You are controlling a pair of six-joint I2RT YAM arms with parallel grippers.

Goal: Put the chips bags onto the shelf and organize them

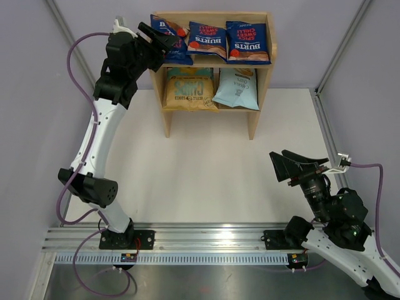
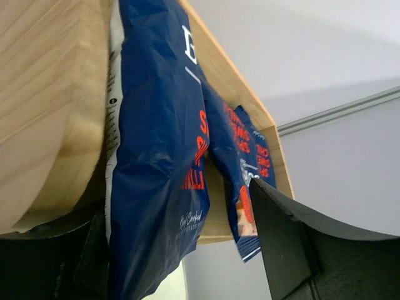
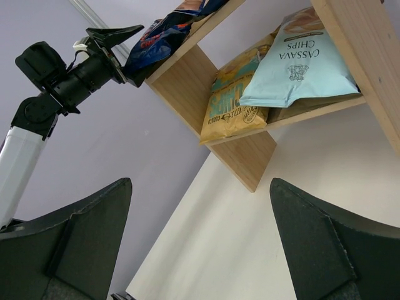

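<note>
The wooden shelf (image 1: 254, 115) stands at the back of the table. Three dark blue Burts chips bags lean on its top tier: left (image 1: 177, 56), middle (image 1: 207, 39) and right (image 1: 248, 42). A tan-and-teal bag (image 1: 190, 90) and a pale blue bag (image 1: 237, 87) stand on the lower tier. My left gripper (image 1: 164, 39) is at the left bag, open, with the bag (image 2: 156, 162) hanging between the jaws. A gap shows between the bag and the right finger (image 2: 294, 244). My right gripper (image 1: 300, 164) hovers open and empty over the right of the table.
The shelf's left side panel (image 2: 50, 94) fills the left of the left wrist view, close to the fingers. Purple walls with metal corner posts (image 1: 340, 47) enclose the white table (image 1: 206, 175). The arm bases sit on a rail (image 1: 206, 240) at the near edge.
</note>
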